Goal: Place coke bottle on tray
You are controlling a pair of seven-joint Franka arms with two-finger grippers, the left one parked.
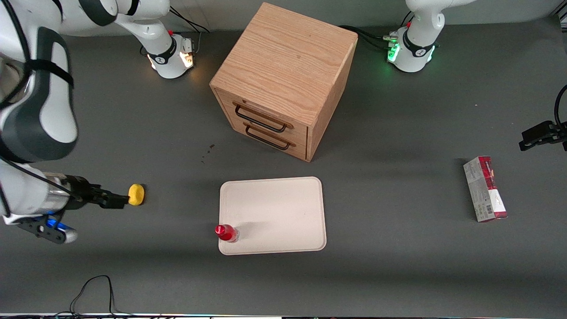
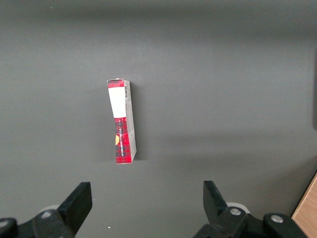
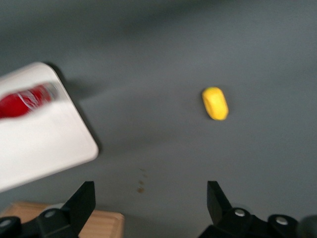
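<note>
Fingers gape wide, empty; front view shows coke bottle upright on tray.

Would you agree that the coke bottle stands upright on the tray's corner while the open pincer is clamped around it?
Not quite: the open pincer holds nothing and is high above the table, well apart from the coke bottle. The front view shows this. The bottle does stand upright on the tray's corner.

Even overhead light, soft shadows; right wrist view motion-blurred.
</note>
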